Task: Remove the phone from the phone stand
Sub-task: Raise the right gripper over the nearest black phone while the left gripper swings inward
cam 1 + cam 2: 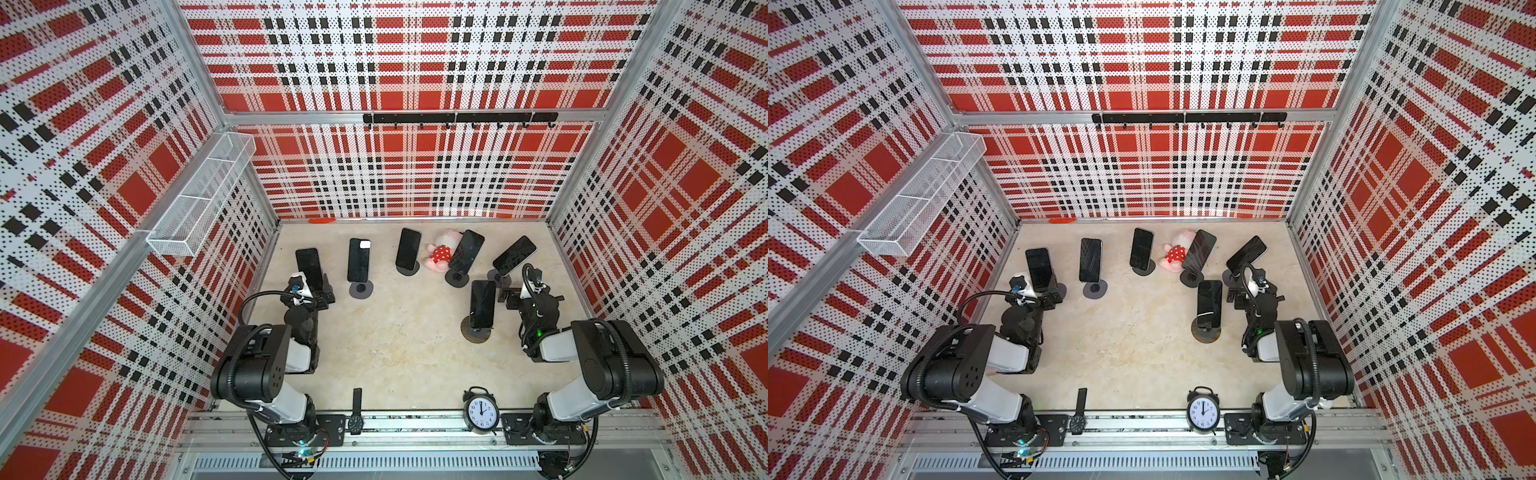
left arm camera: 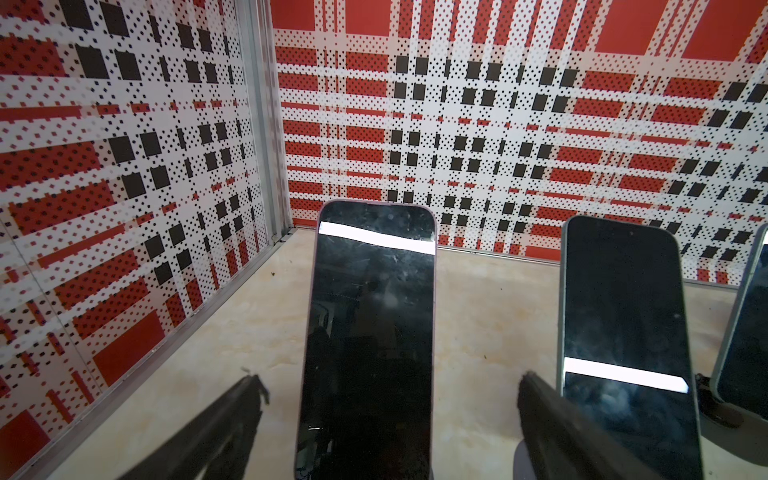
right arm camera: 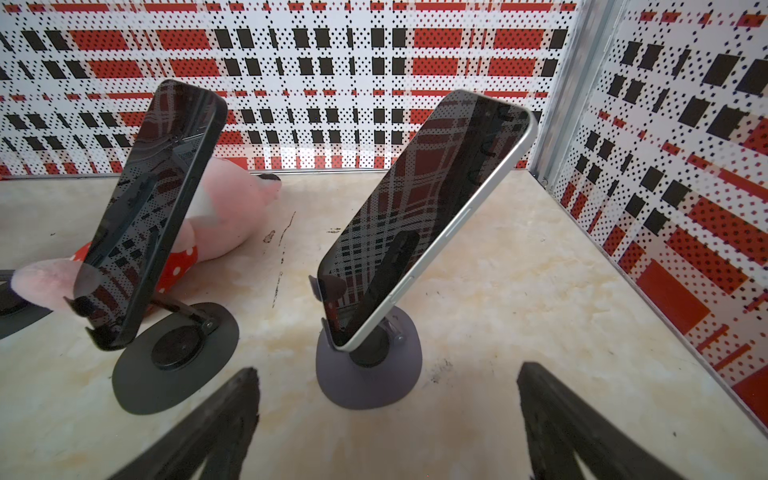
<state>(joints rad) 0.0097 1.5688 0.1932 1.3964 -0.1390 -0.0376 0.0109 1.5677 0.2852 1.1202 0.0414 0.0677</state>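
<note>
Left gripper (image 2: pixel 389 377) spreads wide and empty, a smudged black-glass phone with a pinkish rim (image 2: pixel 372 324) standing between its dark fingers (image 2: pixel 232 415), clear of both, beside the plaid left wall (image 2: pixel 104 208); its dark stand base (image 1: pixel 1062 289) shows only in a top view. Right gripper (image 3: pixel 387 368), likewise splayed and empty, faces a silver-edged phone (image 3: pixel 424 216) leaning on a round matte grey stand (image 3: pixel 353 390).

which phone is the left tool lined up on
The leftmost phone of the six: in the left wrist view it alone stands between the open left tool's fingers.
</note>
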